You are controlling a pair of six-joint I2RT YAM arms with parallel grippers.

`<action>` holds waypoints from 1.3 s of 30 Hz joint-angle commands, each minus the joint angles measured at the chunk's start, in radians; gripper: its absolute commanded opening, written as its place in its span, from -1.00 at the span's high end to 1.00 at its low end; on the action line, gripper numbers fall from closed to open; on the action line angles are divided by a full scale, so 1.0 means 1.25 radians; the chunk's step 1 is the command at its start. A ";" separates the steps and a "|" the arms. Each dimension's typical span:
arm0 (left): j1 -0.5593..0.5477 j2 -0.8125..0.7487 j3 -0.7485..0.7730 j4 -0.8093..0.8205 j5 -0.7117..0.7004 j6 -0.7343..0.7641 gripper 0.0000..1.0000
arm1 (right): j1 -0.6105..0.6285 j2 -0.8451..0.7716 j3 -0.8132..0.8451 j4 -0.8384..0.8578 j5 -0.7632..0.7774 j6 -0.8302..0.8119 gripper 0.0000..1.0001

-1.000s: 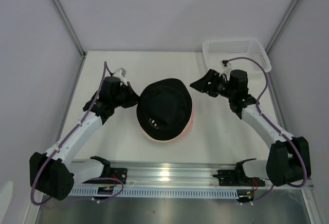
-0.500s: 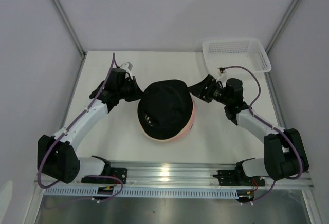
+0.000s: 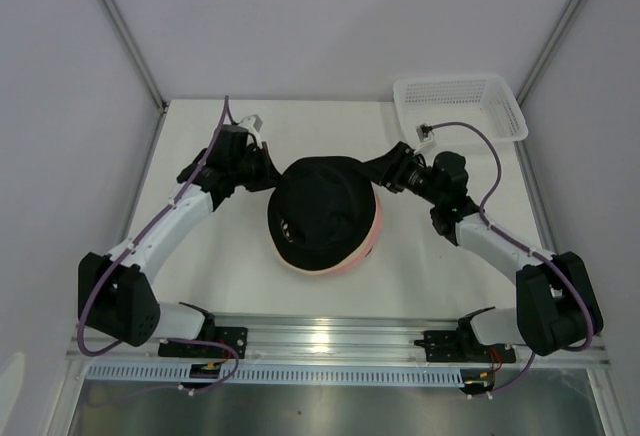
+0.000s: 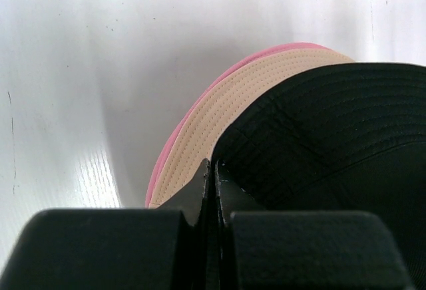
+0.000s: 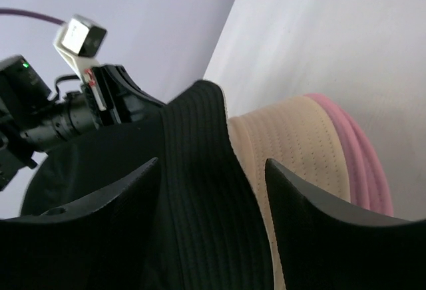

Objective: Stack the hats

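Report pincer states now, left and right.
Left pincer: closed, apparently pinching the black hat at its brim.
Right pincer: open, fingers either side of the same brim.

hat stack (image 3: 322, 218) blocks the middle; mesh basket (image 3: 460, 106) fills far right corner; near table (image 3: 420, 281) seems passable.

Both arms reach inward; left hand (image 4: 212, 170) pinched closed, right hand (image 5: 212, 162) fingers spread apart.

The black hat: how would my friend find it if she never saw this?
Look at the white table, right in its middle, where a pile of hats sits. The black hat is the top one; only beige-and-pink brims peek out from under it.
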 commanded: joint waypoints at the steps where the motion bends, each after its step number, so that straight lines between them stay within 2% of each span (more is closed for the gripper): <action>1: 0.007 0.012 0.054 0.015 0.006 0.019 0.99 | 0.025 0.038 0.031 0.033 0.022 0.001 -0.32; 3: 0.007 0.017 0.058 0.020 0.009 0.017 0.99 | 0.026 0.046 0.029 0.044 0.022 0.004 -0.26; 6: 0.006 0.022 0.058 0.027 0.013 0.015 0.99 | 0.031 0.049 0.038 0.034 0.016 -0.002 0.10; 10: 0.006 0.029 0.057 0.035 0.003 0.014 0.99 | 0.035 0.043 0.044 -0.021 0.041 -0.041 1.00; 16: 0.005 0.029 0.022 0.038 -0.063 -0.019 0.99 | 0.038 0.050 -0.006 -0.163 0.162 -0.130 1.00; 20: -0.004 0.012 -0.059 0.053 -0.115 -0.047 0.99 | 0.055 0.040 -0.081 -0.166 0.208 -0.180 1.00; 25: -0.007 -0.023 -0.134 0.083 -0.128 -0.050 0.99 | 0.078 0.030 -0.066 -0.217 0.217 -0.222 0.99; 26: -0.009 -0.050 -0.133 0.075 -0.134 -0.047 0.89 | 0.078 0.019 -0.051 -0.267 0.226 -0.226 0.79; 27: -0.007 -0.066 -0.132 0.067 -0.140 -0.042 0.81 | 0.078 0.005 -0.017 -0.293 0.230 -0.234 0.43; 28: -0.007 -0.087 -0.127 0.053 -0.149 -0.040 0.69 | 0.078 -0.011 0.003 -0.319 0.234 -0.247 -0.16; 29: -0.007 -0.130 -0.119 0.048 -0.173 -0.029 0.36 | 0.078 -0.045 0.026 -0.379 0.256 -0.271 -0.37; 30: -0.007 -0.151 -0.111 0.042 -0.182 -0.021 0.20 | 0.079 -0.063 0.078 -0.411 0.270 -0.286 -0.71; 31: -0.007 -0.172 -0.103 0.034 -0.191 -0.015 0.04 | 0.078 -0.079 0.106 -0.448 0.287 -0.302 -0.85; 32: -0.006 -0.190 -0.076 0.018 -0.203 -0.007 -0.34 | 0.077 -0.107 0.134 -0.515 0.316 -0.325 -0.99; 33: -0.006 -0.226 -0.063 0.007 -0.210 0.007 -0.48 | 0.072 -0.118 0.162 -0.545 0.325 -0.340 -0.99; 37: -0.005 -0.303 0.022 -0.063 -0.268 0.036 -0.98 | 0.041 -0.164 0.311 -0.673 0.364 -0.380 -0.99; 39: -0.005 -0.336 0.058 -0.107 -0.301 0.056 -0.99 | 0.027 -0.188 0.347 -0.747 0.402 -0.393 -0.99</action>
